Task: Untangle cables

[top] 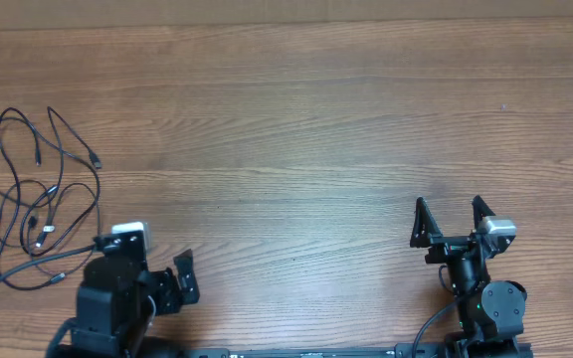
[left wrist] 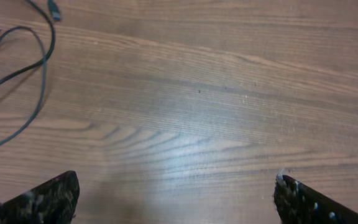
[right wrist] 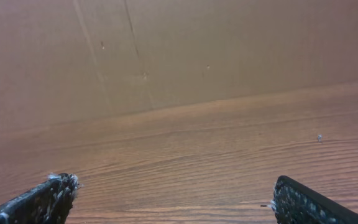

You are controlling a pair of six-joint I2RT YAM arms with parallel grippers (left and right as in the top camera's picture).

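The left gripper (left wrist: 176, 205) stands spread wide. Its two fingers (left wrist: 42, 200) sit far apart over the bare wooden table (left wrist: 216, 112), with nothing held between them. The black cables (top: 46, 227) lie in a loose tangle ahead of those fingers and off to their left, near but clear of the tips. The right gripper (top: 450, 211) is likewise fully released, its fingers (right wrist: 306, 202) empty and well apart from the cables.

Robotics lab bench, wood-grain tabletop (top: 316, 119), plain brown backdrop (right wrist: 166, 50), left arm (top: 112, 298), right arm (top: 485, 293) at its edge
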